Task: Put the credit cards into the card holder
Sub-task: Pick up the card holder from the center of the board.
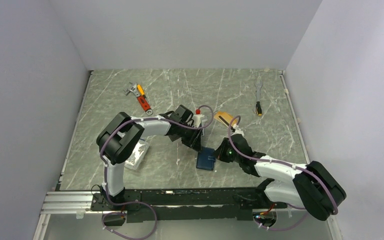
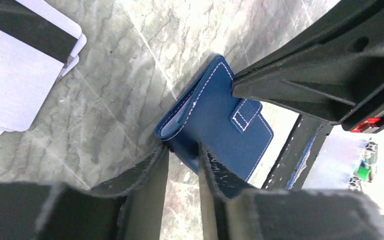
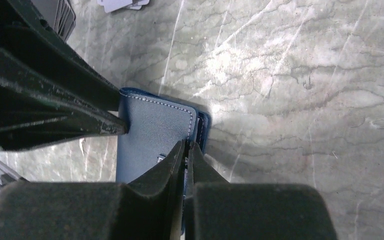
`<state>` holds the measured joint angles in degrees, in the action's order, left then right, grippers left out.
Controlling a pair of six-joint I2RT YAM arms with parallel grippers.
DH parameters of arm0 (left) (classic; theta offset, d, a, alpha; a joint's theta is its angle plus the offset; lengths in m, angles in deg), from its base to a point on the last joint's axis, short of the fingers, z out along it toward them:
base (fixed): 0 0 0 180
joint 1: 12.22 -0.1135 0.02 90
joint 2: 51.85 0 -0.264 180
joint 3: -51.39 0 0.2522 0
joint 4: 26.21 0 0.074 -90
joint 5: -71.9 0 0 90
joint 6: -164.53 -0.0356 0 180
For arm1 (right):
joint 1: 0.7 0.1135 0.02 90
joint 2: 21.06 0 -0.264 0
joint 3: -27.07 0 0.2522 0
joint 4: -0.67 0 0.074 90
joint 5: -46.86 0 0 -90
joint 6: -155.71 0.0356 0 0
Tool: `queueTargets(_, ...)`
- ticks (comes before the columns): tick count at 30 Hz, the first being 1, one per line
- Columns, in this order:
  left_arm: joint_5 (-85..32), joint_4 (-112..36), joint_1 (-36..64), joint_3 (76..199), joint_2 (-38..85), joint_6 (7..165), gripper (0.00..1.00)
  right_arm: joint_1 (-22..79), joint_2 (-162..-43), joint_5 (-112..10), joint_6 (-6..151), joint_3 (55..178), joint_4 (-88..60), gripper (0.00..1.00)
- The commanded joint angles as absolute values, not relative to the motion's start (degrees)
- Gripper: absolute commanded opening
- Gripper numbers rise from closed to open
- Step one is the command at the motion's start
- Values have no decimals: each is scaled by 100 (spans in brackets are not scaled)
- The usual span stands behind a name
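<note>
Navy card holder point(image 1: 206, 161) flat, tab up, left tool point(image 2: 182, 150) and right tool point(image 3: 186, 145) pinching edges

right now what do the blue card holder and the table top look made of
Card holder: probably leather or faux leather; matte navy, pale edge stitching. Table top: marble look, grey-green with white veins, slight sheen; stone or laminate, can't tell.
</note>
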<state>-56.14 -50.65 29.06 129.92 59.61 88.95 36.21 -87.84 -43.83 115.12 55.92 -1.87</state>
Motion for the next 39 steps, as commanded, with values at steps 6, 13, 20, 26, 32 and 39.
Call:
queueTargets(6, -5835, -4961, 2842, 12989, 6355, 8787, 0, 3679, -8164, -4675, 10759, 5818, -1054, 49)
queueTargets(13, -6152, -4918, 2653, 12821, 6134, 8636, 0, 3308, -7738, -4771, 10895, 5745, -1222, 74)
queueTargets(20, -6638, -5047, 2605, 13138, 5250, 8289, 0, 2345, -7454, -6115, 10759, 5714, -890, 78)
queueTargets(26, -6407, -5858, 2620, 13961, 4731, 7301, 0, 1417, -6923, -7127, 10751, 6116, -899, 82)
queueTargets(32, -6156, -6911, 2614, 14331, 4243, 6476, 0, 1039, -7098, -8154, 11088, 6366, -364, 83)
queueTargets(39, -5002, -8080, 2557, 14503, 3141, 4863, 0, 739, -6951, -8966, 11776, 6491, 51, 85)
